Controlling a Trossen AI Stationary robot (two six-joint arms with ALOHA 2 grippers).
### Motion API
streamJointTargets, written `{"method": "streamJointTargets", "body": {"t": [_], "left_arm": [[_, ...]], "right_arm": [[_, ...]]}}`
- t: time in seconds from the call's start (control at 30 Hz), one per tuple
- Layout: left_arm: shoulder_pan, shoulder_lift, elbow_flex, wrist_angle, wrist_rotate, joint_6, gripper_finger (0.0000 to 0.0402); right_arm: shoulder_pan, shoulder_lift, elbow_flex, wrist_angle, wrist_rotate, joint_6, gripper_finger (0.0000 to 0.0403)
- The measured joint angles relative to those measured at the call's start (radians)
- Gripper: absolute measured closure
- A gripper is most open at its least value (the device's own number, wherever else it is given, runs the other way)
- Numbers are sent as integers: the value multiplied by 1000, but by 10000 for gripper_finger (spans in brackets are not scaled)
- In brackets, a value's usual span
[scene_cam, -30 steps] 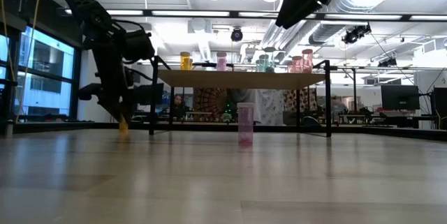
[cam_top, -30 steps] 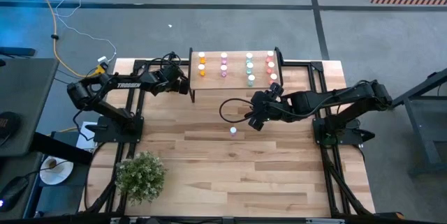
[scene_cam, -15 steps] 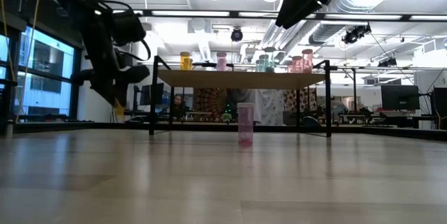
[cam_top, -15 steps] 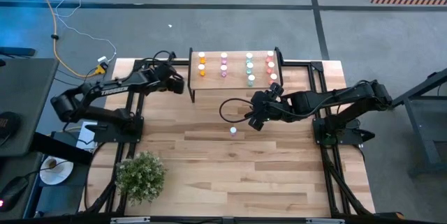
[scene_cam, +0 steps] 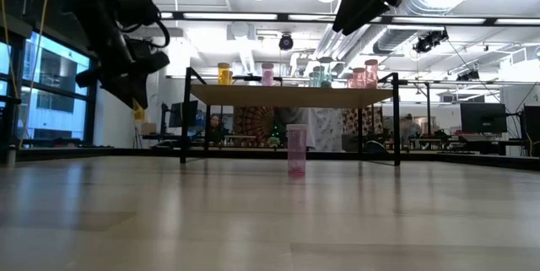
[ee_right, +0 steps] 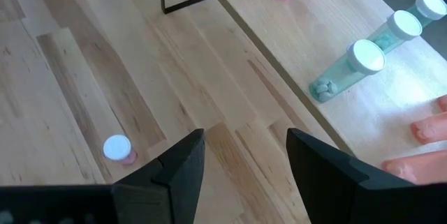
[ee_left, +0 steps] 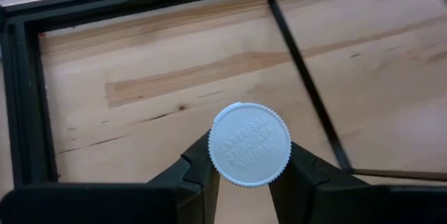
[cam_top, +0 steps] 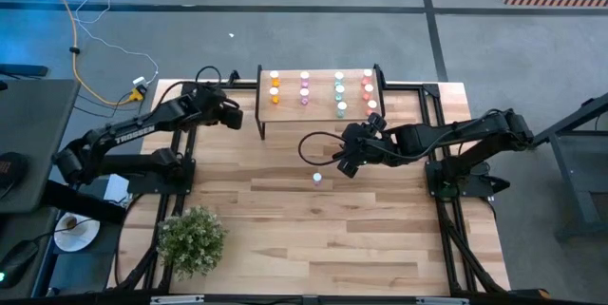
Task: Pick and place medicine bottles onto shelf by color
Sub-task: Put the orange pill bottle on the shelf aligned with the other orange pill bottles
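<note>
1. Left gripper (ee_left: 250,182): closed on an orange bottle (scene_cam: 138,111), whose white cap (ee_left: 250,144) sits between the fingers; raised above the table (cam_top: 313,238), at nine o'clock of the shelf (cam_top: 320,107).
2. Right gripper (ee_right: 244,161): jaws wide apart, holding nothing; above the table, at six o'clock of the shelf's right end.
3. Pink bottle (cam_top: 317,179): upright on the table, apart from the right gripper, near it at about seven o'clock in the high view.
4. Shelf: bottles in columns, orange, pink, teal, red from nine towards three o'clock.
</note>
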Motion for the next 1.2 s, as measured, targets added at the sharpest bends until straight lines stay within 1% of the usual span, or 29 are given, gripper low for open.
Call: {"method": "streamJointTargets", "body": {"t": [0.2,0.3,0.63,0.77,0.93,1.2], "left_arm": [[0,-79,1,-17,54,26,314],[0,-102,20,-43,71,35,314],[0,-119,158,-156,73,96,314],[-5,-119,218,-179,98,127,314],[-48,-119,294,-180,117,139,314],[-164,-80,411,-179,116,176,314]], "right_arm": [[0,0,0,0,0,21,208],[0,0,0,0,0,23,208],[0,0,0,0,0,26,208],[0,0,0,0,0,26,208],[0,0,0,4,0,26,208],[0,0,0,15,0,26,208]]}}
